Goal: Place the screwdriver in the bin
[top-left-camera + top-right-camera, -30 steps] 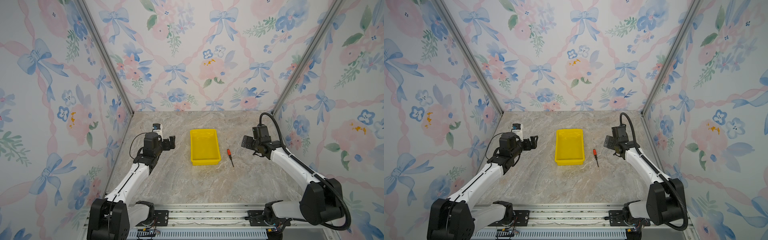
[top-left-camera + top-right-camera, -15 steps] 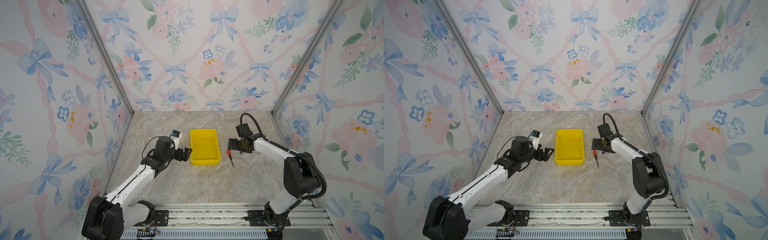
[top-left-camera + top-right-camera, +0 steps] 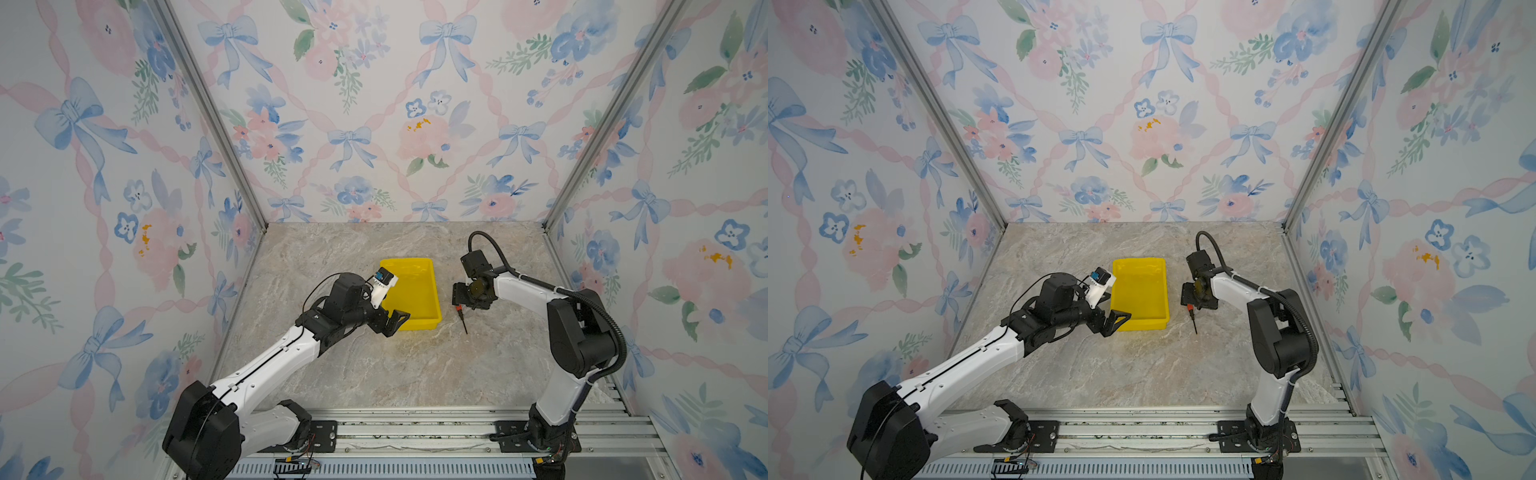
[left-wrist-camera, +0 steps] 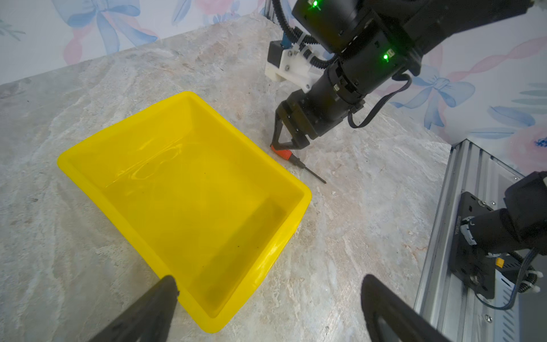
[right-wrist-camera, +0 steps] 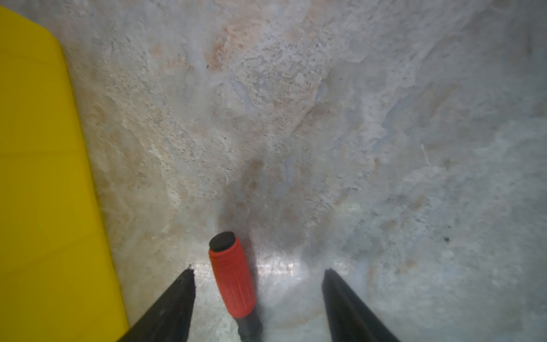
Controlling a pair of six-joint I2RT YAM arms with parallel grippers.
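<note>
The screwdriver point(image 3: 461, 318) point(image 3: 1192, 313) lies on the marble table just right of the bin point(image 3: 415, 291) point(image 3: 1142, 291), red handle toward the back, thin shaft toward the front. My right gripper point(image 3: 459, 304) point(image 5: 258, 271) is low over the handle point(image 5: 233, 275), one finger on each side, open, with a gap on both sides. The left wrist view shows the same: the right gripper point(image 4: 284, 146) tips at the handle point(image 4: 283, 154). The yellow bin point(image 4: 183, 183) holds nothing. My left gripper point(image 3: 397, 324) point(image 4: 269, 281) is open wide at the bin's near left corner.
The bin's yellow wall point(image 5: 38, 177) stands close beside the right gripper. An aluminium rail point(image 3: 415, 428) runs along the table's front edge, with both arm bases on it. Floral walls close in the left, back and right sides.
My right gripper has swung in and come down over the screwdriver's handle, its jaws narrower than before. My left arm has moved right, up to the bin's near left corner.
</note>
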